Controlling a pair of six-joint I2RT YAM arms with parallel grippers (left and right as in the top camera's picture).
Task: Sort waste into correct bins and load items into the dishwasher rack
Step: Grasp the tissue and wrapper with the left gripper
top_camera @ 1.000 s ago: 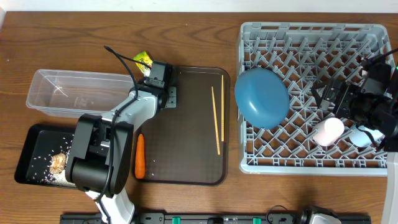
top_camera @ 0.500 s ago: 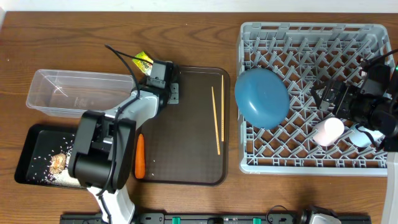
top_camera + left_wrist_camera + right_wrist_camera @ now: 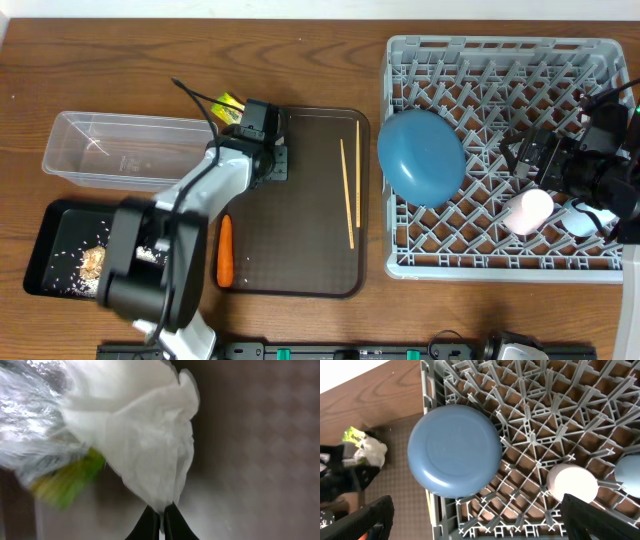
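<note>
In the left wrist view my left gripper is shut on the lower tip of a crumpled white tissue. A yellow-green snack wrapper lies right beside the tissue. From overhead, the left gripper is at the far left corner of the brown tray, next to the wrapper. The blue plate, a pink cup and a light-blue cup sit in the grey rack. My right gripper hovers open above the rack, holding nothing.
Two chopsticks lie on the dark-brown serving tray, and an orange carrot lies at its left edge. The clear tub stands at the left. Below it, the black tray holds rice and a brown lump.
My left gripper's jaws have closed onto the tissue, and the arm has shifted a little. The right arm has not moved.
</note>
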